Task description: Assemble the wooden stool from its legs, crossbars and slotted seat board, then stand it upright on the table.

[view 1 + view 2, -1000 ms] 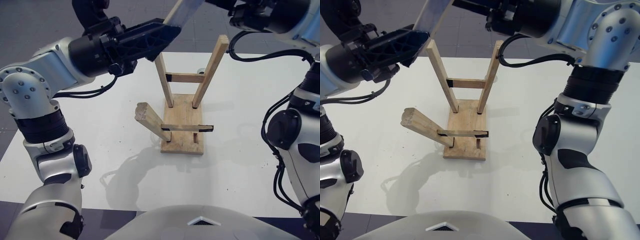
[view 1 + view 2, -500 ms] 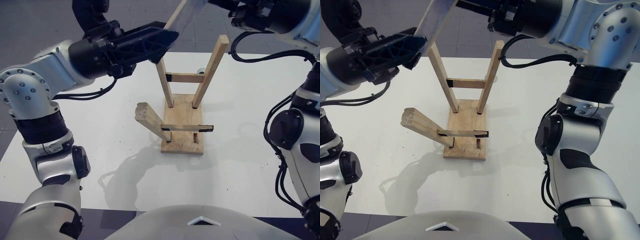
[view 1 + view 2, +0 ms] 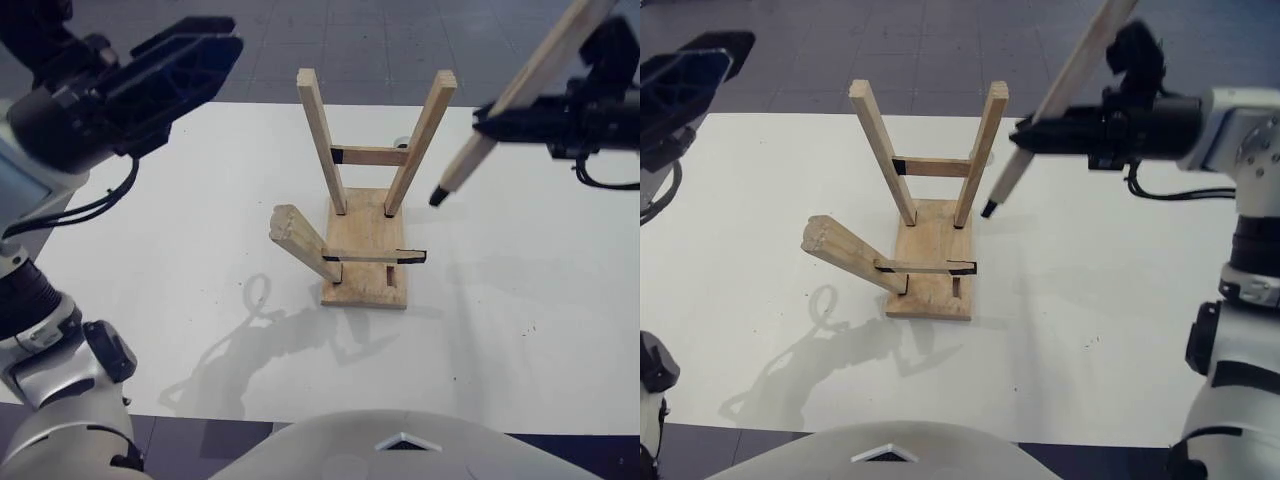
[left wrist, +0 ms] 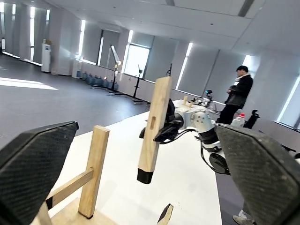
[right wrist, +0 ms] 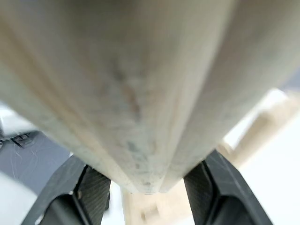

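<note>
Stool (image 3: pixel 365 235) part-built, upturned on bench (image 3: pixel 520 340). Right fingers (image 5: pixel 93 194) clamp loose leg (image 3: pixel 462 165) in air beside it; left fingers (image 4: pixel 33 164) spread wide.

We count four long pale wooden legs: a left upright leg (image 3: pixel 323 140), a right upright leg (image 3: pixel 421 140), a tilted leg (image 3: pixel 303 243) and a raised leg (image 3: pixel 535 80). We count two thin black-ended wooden crossbars, an upper crossbar (image 3: pixel 375 155) and a lower crossbar (image 3: pixel 372 256). We also count one flat slotted wooden seat board (image 3: pixel 365 288) and one white table (image 3: pixel 150 250).
</note>
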Robot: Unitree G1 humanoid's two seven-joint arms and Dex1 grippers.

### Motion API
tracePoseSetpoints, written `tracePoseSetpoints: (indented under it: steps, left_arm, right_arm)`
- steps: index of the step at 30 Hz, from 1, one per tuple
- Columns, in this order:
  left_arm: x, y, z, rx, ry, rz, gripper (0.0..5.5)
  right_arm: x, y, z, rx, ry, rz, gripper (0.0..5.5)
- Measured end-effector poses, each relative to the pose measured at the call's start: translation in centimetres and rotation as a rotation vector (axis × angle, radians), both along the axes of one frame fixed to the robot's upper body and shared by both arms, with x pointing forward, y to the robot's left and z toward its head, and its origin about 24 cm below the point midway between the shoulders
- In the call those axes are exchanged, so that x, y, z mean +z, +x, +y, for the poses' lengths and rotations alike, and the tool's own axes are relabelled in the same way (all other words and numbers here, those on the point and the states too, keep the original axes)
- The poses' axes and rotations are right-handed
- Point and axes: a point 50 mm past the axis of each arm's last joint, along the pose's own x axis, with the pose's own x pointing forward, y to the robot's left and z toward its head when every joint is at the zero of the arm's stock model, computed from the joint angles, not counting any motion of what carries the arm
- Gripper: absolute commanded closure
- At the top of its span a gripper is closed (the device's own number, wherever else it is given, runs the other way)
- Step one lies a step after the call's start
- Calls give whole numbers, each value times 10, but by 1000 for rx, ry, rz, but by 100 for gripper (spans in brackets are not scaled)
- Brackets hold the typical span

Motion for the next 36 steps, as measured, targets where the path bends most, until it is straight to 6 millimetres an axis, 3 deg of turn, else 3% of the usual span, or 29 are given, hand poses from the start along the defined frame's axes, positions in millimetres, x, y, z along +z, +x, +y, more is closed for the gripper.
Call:
tracePoseSetpoints:
  steps: [4,7,15,20,24,27,31,36]
  left_arm:
    - [-42,-11,19,128,72,165,0]
    - [-55,-14,17,149,93,188,0]
    - [-74,-13,2,119,98,225,0]
    - [-81,-10,-4,112,101,239,0]
    - [-84,-9,-6,107,107,253,0]
    - [-86,-8,-4,123,112,265,0]
    - [-89,-5,-1,141,108,276,0]
    - [-90,-4,0,148,107,277,0]
  right_arm:
    - [-57,-25,-11,61,-206,67,347]
    - [-90,-38,-17,115,-308,9,347]
    - [-122,-43,-10,242,-163,-234,347]
    - [-150,-41,-30,177,-98,-392,347]
    - [-160,-39,-33,106,-68,-459,347]
    - [-158,-43,-17,130,-9,-455,347]
    - [-156,-62,11,194,82,-386,348]
    - [-150,-64,17,189,87,-356,348]
